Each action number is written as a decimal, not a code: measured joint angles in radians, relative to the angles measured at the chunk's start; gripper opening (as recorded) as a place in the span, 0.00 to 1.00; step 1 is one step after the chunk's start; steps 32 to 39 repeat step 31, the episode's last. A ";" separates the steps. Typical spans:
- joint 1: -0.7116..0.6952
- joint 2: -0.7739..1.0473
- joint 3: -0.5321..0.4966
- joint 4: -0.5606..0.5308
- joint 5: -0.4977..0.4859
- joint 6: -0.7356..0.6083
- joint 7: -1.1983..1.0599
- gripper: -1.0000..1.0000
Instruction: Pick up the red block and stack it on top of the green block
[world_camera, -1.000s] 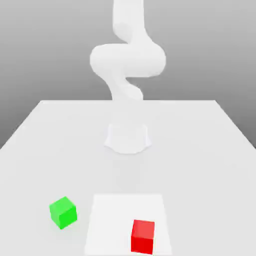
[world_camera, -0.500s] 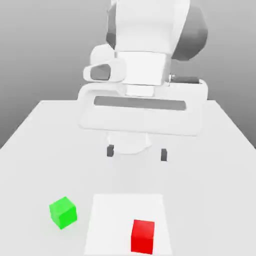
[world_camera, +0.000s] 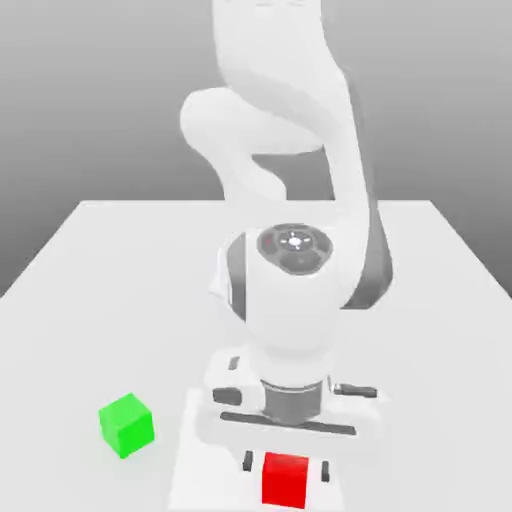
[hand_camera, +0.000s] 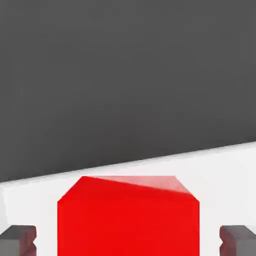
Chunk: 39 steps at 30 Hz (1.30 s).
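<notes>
- Over the white mat (world_camera: 215, 485), have just brought the tool (world_camera: 286, 466) down to the red block (world_camera: 285, 482), from high above the tabletop (world_camera: 80, 350) half a second ago.
- Now straddling the red block, standing wide, with one finger to each side and a visible gap at both; holding nothing and, by the look of both gaps, touching nothing.
- See no shift in the red block: sitting on the mat as before, toward its near edge in the exterior view, and not yet lifted.
- See no shift in the green block (world_camera: 126, 425) either: resting on the tabletop, beside the mat toward the exterior view's left, well apart from the red block and turned at an angle to it.
- Take this change to mean: done, or nearly done, with the approach, and ready for the grasp; still early in the task, with lift, carry and stacking all to come.
- Cannot tell for sure how far down the sides of the red block to expect contact; best check depth before squeezing.
- Next, close evenly on both flat sides, then raise straight up, clear of the mat.
- Beware of closing too high and pinching only near the top, or of nudging the red block askew.
- Later, match the green block's turn before letting go, to avoid a skewed stack.
</notes>
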 joint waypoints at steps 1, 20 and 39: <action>0.000 0.000 0.000 0.000 0.000 0.000 0.000 0.00; -0.256 -0.356 -0.160 -0.169 0.095 -0.185 0.326 0.00; -0.320 -0.205 -0.152 -0.192 0.131 -0.011 0.389 1.00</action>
